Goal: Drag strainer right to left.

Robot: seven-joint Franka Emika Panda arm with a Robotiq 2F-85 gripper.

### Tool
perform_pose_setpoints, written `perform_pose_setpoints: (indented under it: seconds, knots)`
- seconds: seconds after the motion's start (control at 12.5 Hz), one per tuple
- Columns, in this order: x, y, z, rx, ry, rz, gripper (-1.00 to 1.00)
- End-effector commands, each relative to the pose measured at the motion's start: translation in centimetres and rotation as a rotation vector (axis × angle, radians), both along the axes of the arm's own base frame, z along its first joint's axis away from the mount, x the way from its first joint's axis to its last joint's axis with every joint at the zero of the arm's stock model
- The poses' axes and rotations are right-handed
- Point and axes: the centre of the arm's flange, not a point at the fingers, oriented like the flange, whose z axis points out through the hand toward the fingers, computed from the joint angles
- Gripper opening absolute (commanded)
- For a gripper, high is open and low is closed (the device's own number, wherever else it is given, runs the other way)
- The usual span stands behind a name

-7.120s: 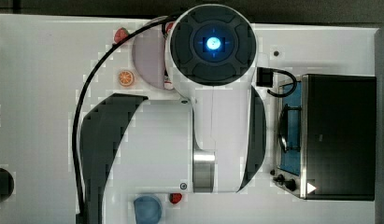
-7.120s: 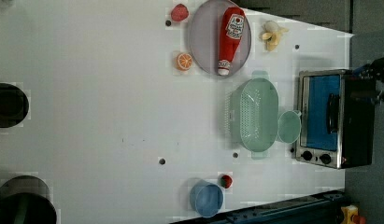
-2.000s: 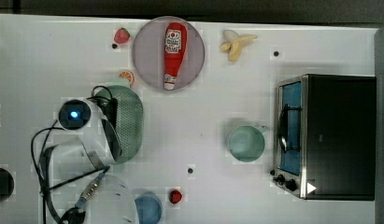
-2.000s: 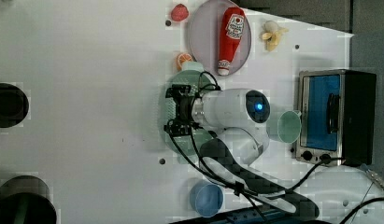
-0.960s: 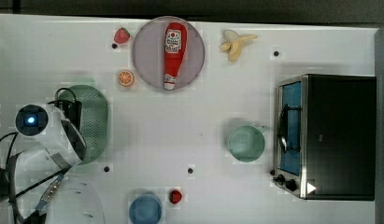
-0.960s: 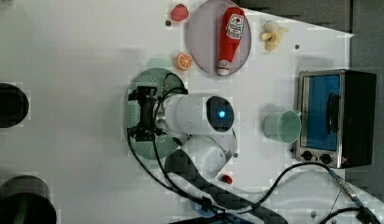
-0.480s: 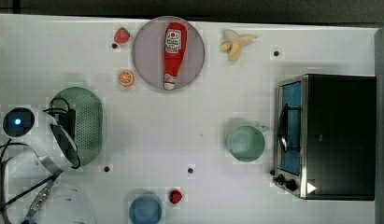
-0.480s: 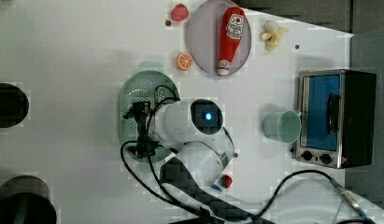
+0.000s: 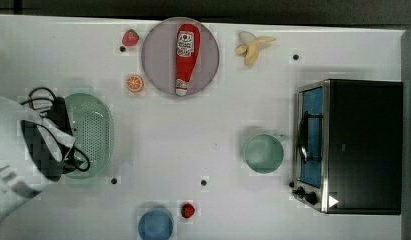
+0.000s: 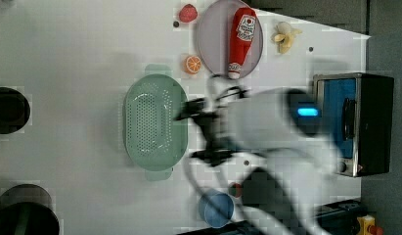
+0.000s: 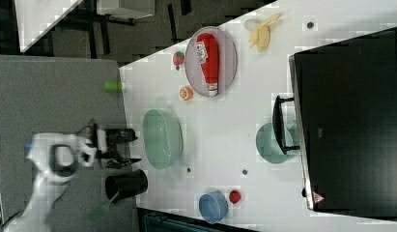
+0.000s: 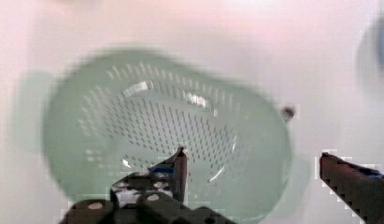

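1. You see the strainer (image 9: pixel 90 135) resting on the white table (image 9: pixel 193 125) toward the top view's left, below the orange slice (image 9: pixel 135 83)
2. Your gripper (image 12: pixel 252 163) hangs above it with jaws spread wide, holding nothing
3. In the right view, the gripper (image 11: pixel 123 147) sits apart from the strainer (image 11: pixel 162 138), on the right view's left

- The strainer (image 12: pixel 147 154) looks like smooth, slightly glossy mint-green plastic, pierced with small holes.
- The bench (image 9: pixel 168 140) is a plain white, matt surface.
- The toaster oven (image 9: pixel 353 145) has a shiny metal front frame and a matt black casing.
- The pincer (image 12: pixel 252 163) has matt black fingers.
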Motion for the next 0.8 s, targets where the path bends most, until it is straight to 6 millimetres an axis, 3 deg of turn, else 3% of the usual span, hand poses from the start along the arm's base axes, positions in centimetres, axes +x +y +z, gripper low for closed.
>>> perform_pose_setpoints:
  seconds: [0.08,0.24,0.4,0.64,0.8]
  knots:
    - [2.5,-9.1,12.5,0.064,-0.102,0.217,1.0]
    - [2.8,-16.5,17.7,0.068,-0.122,0.279,1.0]
    - [2.4,-23.4,21.1,0.081,-0.128,0.306,1.0]
    - [1.9,-32.2,22.6,0.047,-0.099,0.356,1.0]
    - [1.8,-36.5,22.6,0.029,-0.086,0.379,1.0]
